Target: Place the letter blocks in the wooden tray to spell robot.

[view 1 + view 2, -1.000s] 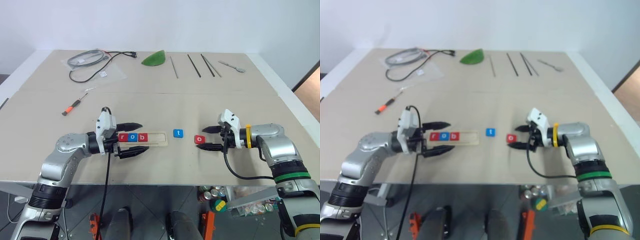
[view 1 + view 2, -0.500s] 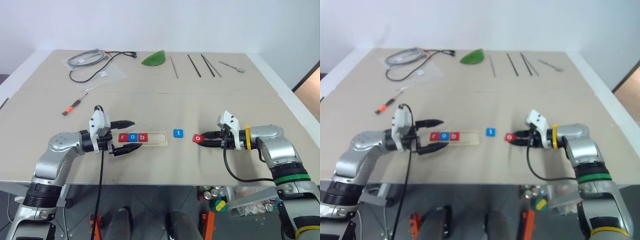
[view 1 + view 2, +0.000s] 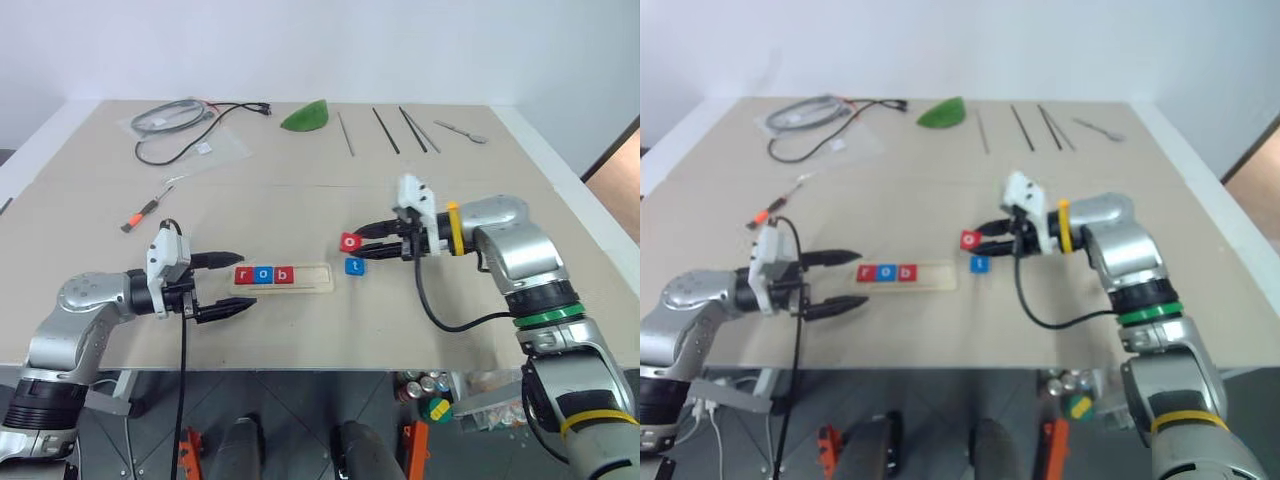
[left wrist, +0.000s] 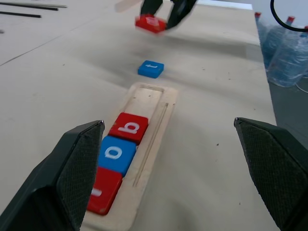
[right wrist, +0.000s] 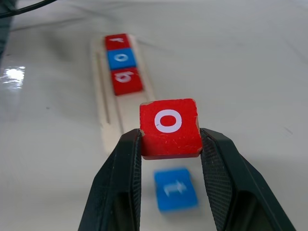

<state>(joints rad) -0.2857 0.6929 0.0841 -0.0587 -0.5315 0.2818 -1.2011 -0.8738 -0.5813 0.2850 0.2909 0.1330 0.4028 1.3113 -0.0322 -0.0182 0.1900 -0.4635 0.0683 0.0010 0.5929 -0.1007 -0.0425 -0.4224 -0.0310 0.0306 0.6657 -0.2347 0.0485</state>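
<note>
Right wrist view shows the right pincer [image 5: 169, 144] squeezed on a red letter block with a white "o" [image 5: 170, 128], one black finger [image 5: 121, 178] on each side of it. The block is lifted off the desk [image 3: 300, 190], with its letter face pointing up. Right under it, flat on the desk, lies the blue "t" block [image 3: 354, 266]. From the head camera, the held red block [image 3: 349, 242] hangs just past the right end of the wooden tray [image 3: 315, 279], a bit farther from the robot than the tray. The tray is a long pale strip, and its long side runs left to right across the desk in front of the robot. Three blocks sit in its slot at the left end, touching in a row: a red "r" [image 3: 243, 275], a blue "o" [image 3: 263, 275] and a red "b" [image 3: 284, 275]. The right part of the slot is bare wood. The blue "t" block is just beside the tray's right end, not in it. The left pincer [image 3: 228, 285] has its two fingers spread wide apart and holds nothing. It hangs just left of the tray's left end and points along the tray toward the right.
</note>
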